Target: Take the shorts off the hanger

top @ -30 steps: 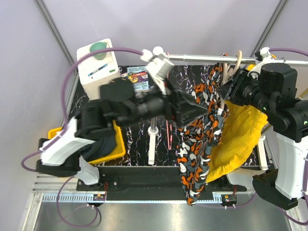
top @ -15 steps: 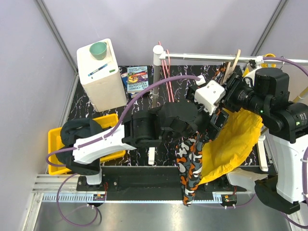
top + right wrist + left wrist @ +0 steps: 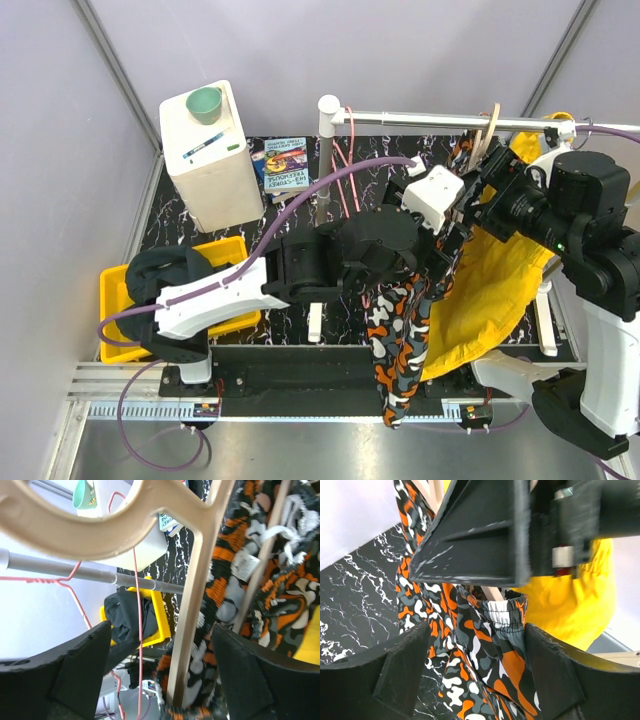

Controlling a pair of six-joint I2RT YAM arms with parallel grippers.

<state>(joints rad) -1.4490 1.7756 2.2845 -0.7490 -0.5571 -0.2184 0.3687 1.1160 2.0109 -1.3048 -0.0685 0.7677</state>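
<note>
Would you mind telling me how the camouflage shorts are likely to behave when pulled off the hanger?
Probably floppy: the shorts hang in loose folds below the wooden hanger. The gathered elastic waistband may stretch and catch on it. Likely light, being thin cloth.

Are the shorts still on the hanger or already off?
Still on: the camo shorts wrap around the wooden hanger, their waistband bunched against its bars.

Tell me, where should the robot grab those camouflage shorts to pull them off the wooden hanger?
Probably the elastic waistband of the camouflage shorts, coming in from the left arm's side, beside the wooden hanger. The waistband bunches into a thick, narrow ridge, and it sits between the fingers of the open left gripper.
</note>
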